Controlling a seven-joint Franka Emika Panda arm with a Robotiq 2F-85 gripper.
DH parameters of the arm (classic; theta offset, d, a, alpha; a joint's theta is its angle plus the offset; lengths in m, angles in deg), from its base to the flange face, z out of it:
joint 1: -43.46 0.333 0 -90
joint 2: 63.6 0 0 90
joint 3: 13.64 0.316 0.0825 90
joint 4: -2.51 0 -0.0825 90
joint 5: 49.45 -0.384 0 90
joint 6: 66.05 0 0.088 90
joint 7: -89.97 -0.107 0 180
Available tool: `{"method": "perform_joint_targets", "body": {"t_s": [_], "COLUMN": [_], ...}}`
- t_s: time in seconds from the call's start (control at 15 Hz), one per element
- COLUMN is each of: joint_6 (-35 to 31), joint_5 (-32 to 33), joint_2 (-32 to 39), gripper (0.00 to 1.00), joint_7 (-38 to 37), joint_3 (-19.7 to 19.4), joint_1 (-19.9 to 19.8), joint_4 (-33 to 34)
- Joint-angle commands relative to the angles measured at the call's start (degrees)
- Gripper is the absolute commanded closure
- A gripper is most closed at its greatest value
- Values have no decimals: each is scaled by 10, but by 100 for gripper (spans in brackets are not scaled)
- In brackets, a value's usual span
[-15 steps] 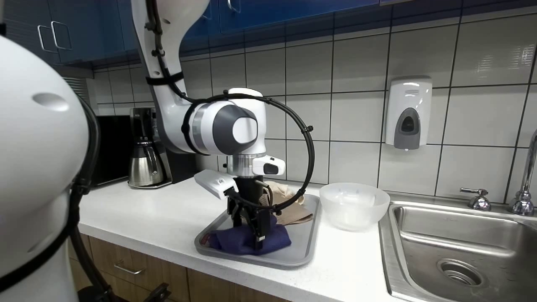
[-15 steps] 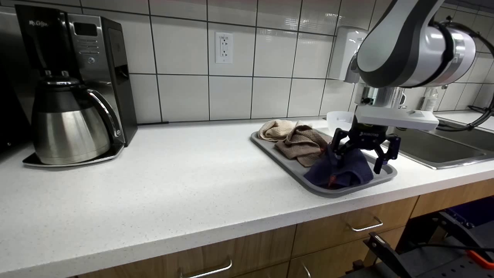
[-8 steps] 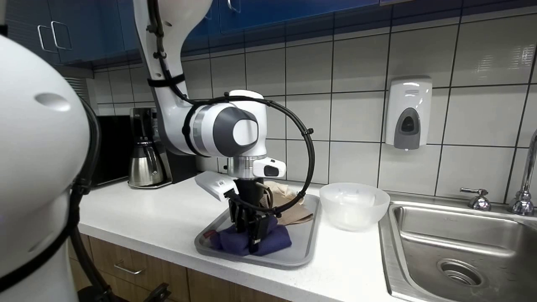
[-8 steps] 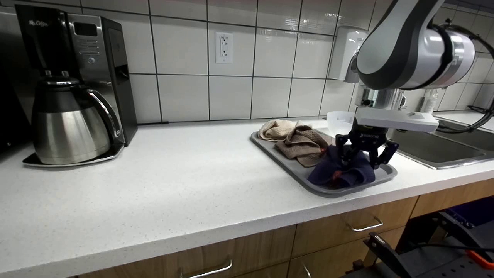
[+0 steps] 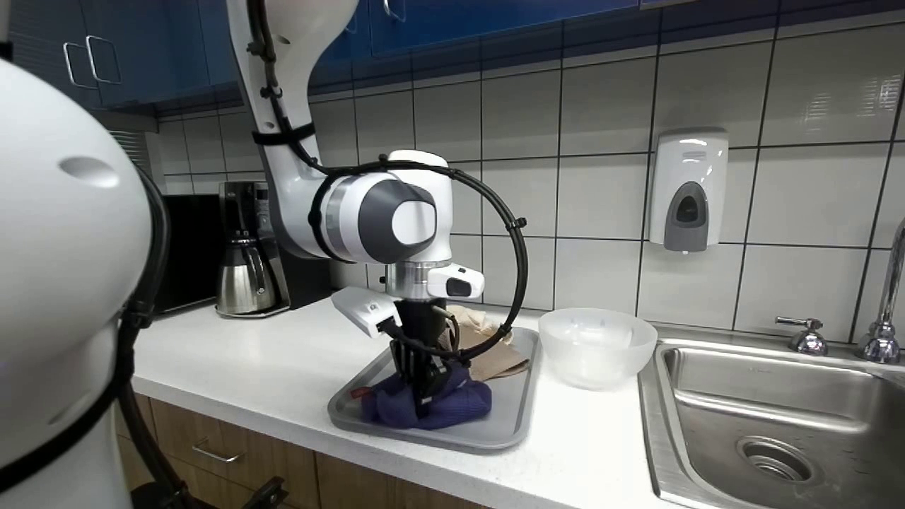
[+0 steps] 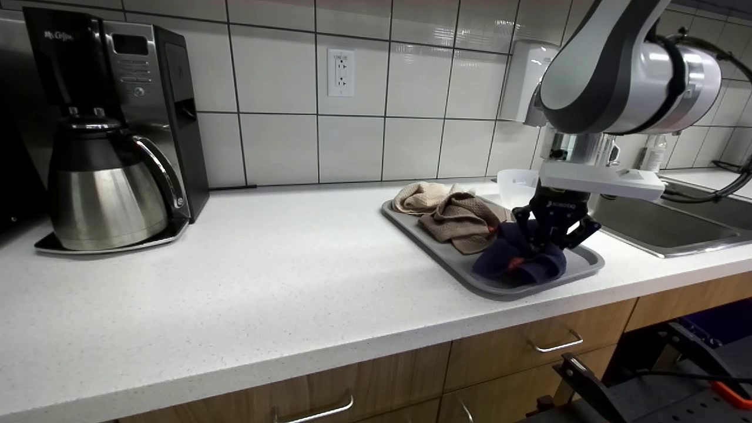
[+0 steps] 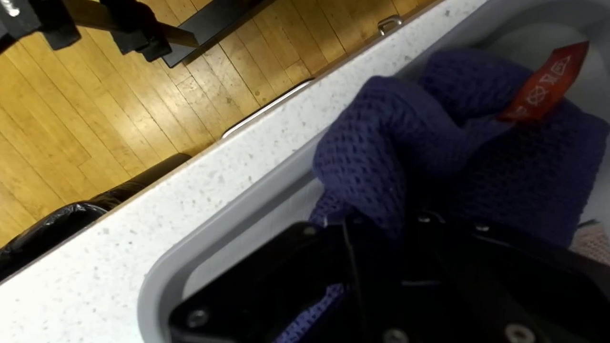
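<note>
Purple cloth: one, crumpled on the gray tray, towards four o'clock of its middle in an exterior view.
Feel: judging by the loose weave, light, soft and limp, likely not slippery, with nothing in it to break; thin folds could slide out of a shallow pinch.
Best hold: probably the thick raised bunch at its middle, taken deep, rather than a thin outer edge.
Gripper: jaws stand close together on a bunched fold, gripping the purple cloth; it comes in from six o'clock in the wrist view.
Red tag: one on the purple cloth, at two o'clock in the wrist view.
Neighbors: two more cloths on the tray; brown cloth at ten o'clock from the purple one, beige cloth beyond it, same direction.
Bowl: one, frosted, just beside the tray, at three o'clock in an exterior view.
Coffee pot: one, well apart, at nine o'clock from the tray in an exterior view.
Soap dispenser: one, on the wall.
</note>
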Motion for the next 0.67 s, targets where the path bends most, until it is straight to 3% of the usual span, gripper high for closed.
{"method": "perform_joint_targets", "body": {"t_s": [0.0,0.6], "joint_6": [-1,55], "joint_5": [-15,-3], "joint_2": [-23,-109], "gripper": [97,97], "joint_7": [2,-11], "joint_3": [-7,-4], "joint_1": [5,-1], "joint_4": [-8,-7]}}
